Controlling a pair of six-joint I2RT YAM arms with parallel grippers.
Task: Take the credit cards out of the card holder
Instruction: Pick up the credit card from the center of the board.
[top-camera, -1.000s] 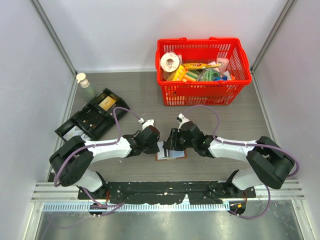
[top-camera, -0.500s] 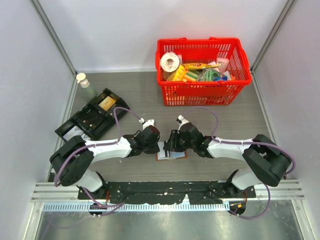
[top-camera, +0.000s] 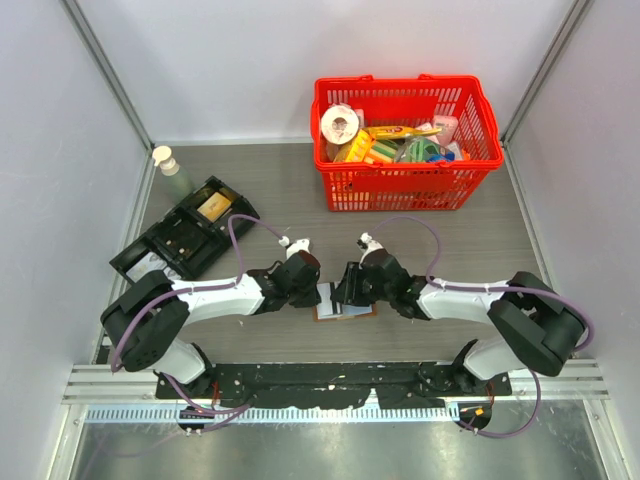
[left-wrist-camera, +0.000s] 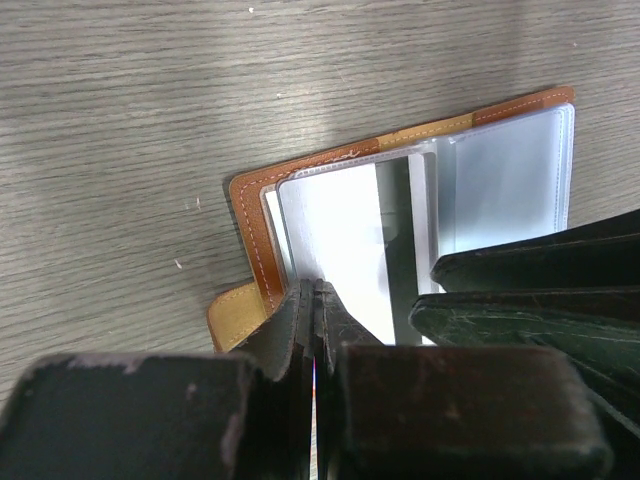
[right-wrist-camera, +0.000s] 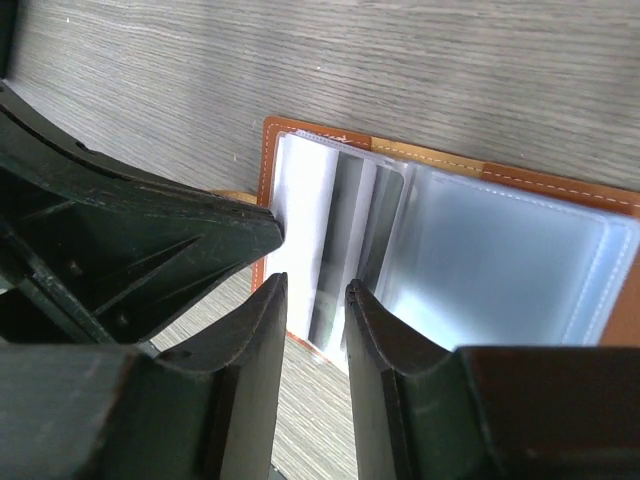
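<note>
Table (top-camera: 270, 190): grey wood-grain laminate, matte, with a few pale specks in the left wrist view. Plain white walls (top-camera: 300, 60) close it in at the back and both sides, with slanted aluminium posts (top-camera: 110, 70) at the back corners. At the near edge a black plate (top-camera: 330, 378) carries the arm bases, and a metal rail lies just beyond it.

Holder (top-camera: 348, 312) (left-wrist-camera: 330, 200) (right-wrist-camera: 500, 250): lies open and flat on the table, centre, near the bases and between the two wrists. It has a brown leather border with pale stitching and clear, blue-grey sleeves inside. Its tab pokes out at the left edge.

Left gripper (top-camera: 318, 295) (left-wrist-camera: 315, 288) (right-wrist-camera: 150, 240): fingers pressed together, no gap, with the tips down on the holder's left-hand edge. Whether a sleeve is pinched between them — cannot tell.

Right gripper (top-camera: 338, 292) (right-wrist-camera: 315, 290) (left-wrist-camera: 520, 280): jaws apart by a narrow slot, the tips over the left-hand sleeves just beside the left gripper. Sleeve edges show through the slot, but no grip on anything is visible.

Elsewhere:
- Red basket (top-camera: 405, 83), back right, full of mixed goods, well apart from the holder.
- Black tray (top-camera: 185, 240), far left, set at an angle.
- Small bottle (top-camera: 168, 163) just behind the tray — pale cap, at the wall.
</note>
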